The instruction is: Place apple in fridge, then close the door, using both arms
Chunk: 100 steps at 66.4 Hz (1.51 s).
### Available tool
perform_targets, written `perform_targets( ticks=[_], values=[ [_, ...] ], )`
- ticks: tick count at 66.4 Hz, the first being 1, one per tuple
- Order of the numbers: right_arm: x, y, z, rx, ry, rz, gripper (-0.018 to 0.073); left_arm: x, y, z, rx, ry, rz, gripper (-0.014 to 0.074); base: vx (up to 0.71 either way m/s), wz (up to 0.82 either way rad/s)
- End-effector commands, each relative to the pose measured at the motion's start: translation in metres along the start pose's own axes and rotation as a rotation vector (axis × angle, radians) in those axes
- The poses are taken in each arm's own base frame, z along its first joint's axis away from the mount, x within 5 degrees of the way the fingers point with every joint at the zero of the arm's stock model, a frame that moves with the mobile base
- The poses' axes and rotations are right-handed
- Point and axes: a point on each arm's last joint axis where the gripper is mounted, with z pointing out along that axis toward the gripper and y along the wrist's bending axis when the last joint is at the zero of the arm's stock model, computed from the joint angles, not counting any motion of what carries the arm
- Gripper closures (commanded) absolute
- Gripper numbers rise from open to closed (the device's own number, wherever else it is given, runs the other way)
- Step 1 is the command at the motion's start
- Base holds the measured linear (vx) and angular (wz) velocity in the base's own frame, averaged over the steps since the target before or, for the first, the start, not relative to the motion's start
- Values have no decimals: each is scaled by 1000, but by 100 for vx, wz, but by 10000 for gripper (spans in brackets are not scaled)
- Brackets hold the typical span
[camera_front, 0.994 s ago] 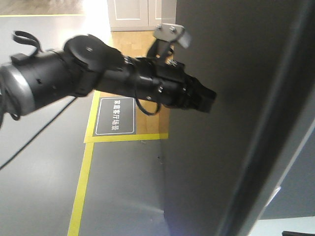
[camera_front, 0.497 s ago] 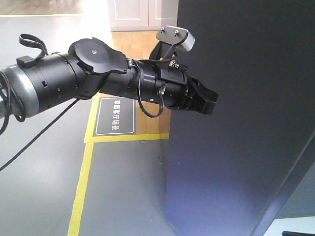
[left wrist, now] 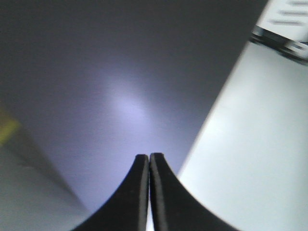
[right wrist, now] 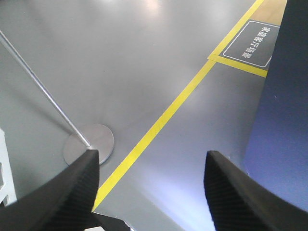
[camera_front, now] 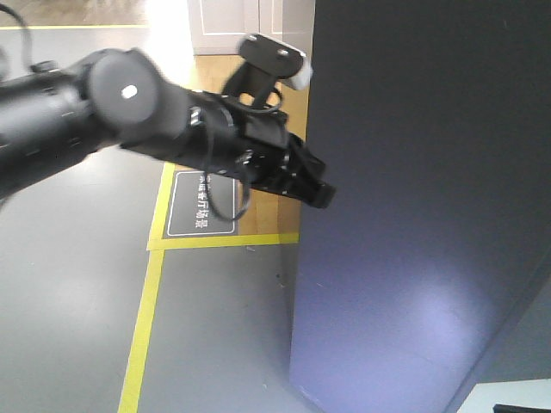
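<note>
left fingers [camera_front: 312,186] (blurred) sit at the edge of the door [camera_front: 413,215] in the front view. left wrist view: left fingers [left wrist: 137,192] pressed together, empty, door [left wrist: 96,72] just ahead. right wrist view: right fingers [right wrist: 231,192] spread, empty, above the floor [right wrist: 120,72], door [right wrist: 284,110] to their right.

A lab-like test hall: grey floor [right wrist: 120,57], yellow marking line [right wrist: 159,120], printed floor sign [camera_front: 200,205] centre left, white cabinet doors [camera_front: 224,24] at top.

The door [camera_front: 413,189] is big, dark and plain, and it stands up tall. The black left gripper [camera_front: 321,195] has its two fingers pressed together, right at the door's left edge. The right gripper [right wrist: 149,185] has its fingers wide apart, near the door.
</note>
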Motion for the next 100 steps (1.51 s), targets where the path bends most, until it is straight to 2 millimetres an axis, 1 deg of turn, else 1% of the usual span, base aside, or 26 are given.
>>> perform_targets(
  ticks=[1,7,9,25,35,38,46,54,61,67,78,86,95,100],
  values=[
    [-12,1,-3,4,-68,5,108,-11,-15,-43,-68,-176,6,603,0,0],
    [-12,1,-3,4,-68,5,108,6,-18,-60,-94,-165,18,603,0,0],
    [-12,1,-3,4,-68,5,108,15,-18,-64,-103,-146,21,603,0,0],
    [-12,1,-3,2,-70,7,108,61,-16,-99,-223,-115,-48,603,0,0],
    [-12,1,-3,-4,-75,12,108,88,-12,-116,-322,-94,-84,603,0,0],
    [-13,0,-3,7,-86,8,108,98,-10,-120,-347,-82,-101,603,0,0],
    [-18,-6,-4,77,-139,-27,108,114,-9,-128,-390,-76,-140,603,0,0],
    [-29,-16,-3,176,-221,-71,122,123,-8,-129,-400,-56,-132,603,0,0],
    [-38,-25,2,249,-258,-104,166,126,-8,-128,-405,-36,-136,603,0,0],
    [-46,-34,11,299,-258,-130,242,126,-8,-128,-406,-35,-136,603,0,0],
    [-58,-49,29,374,-269,-171,454,126,-8,-128,-406,-35,-136,603,0,0],
    [-66,-59,41,409,-289,-178,576,126,-8,-128,-406,-35,-136,603,0,0],
    [-74,-71,58,436,-294,-135,569,126,-8,-128,-406,-35,-136,603,0,0],
    [-78,-84,69,466,-243,-80,569,126,-8,-128,-406,-35,-136,603,0,0]
  ],
)
